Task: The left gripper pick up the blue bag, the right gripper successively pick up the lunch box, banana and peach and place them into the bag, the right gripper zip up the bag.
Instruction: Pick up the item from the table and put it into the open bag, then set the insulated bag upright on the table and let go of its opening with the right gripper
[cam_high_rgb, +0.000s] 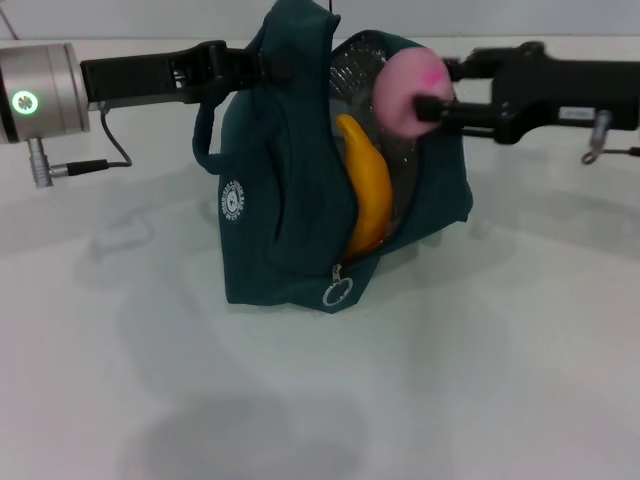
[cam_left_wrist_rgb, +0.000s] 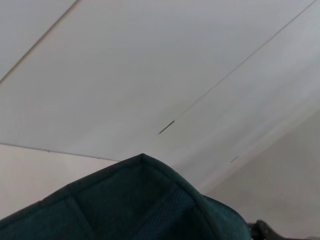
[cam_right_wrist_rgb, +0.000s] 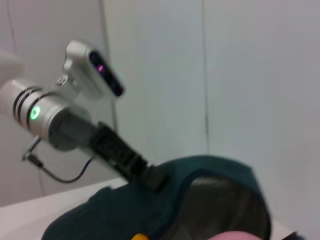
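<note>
The blue bag (cam_high_rgb: 280, 230) stands open on the white table, its silver lining showing. My left gripper (cam_high_rgb: 272, 66) is shut on the bag's top edge and holds it up; the right wrist view shows this gripper (cam_right_wrist_rgb: 152, 177) at the bag's (cam_right_wrist_rgb: 115, 217) rim. The banana (cam_high_rgb: 366, 190) stands upright inside the opening. My right gripper (cam_high_rgb: 432, 106) is opening to let go of the peach (cam_high_rgb: 408, 88) at the upper part of the bag's mouth. The lunch box is hidden. In the left wrist view the bag's fabric (cam_left_wrist_rgb: 135, 205) shows only along the bottom.
The zip's ring pull (cam_high_rgb: 338, 292) hangs at the bag's lower front. A cable (cam_high_rgb: 105, 150) loops from the left wrist (cam_high_rgb: 35, 95) back up to the arm. A small connector (cam_high_rgb: 596, 140) dangles under the right arm.
</note>
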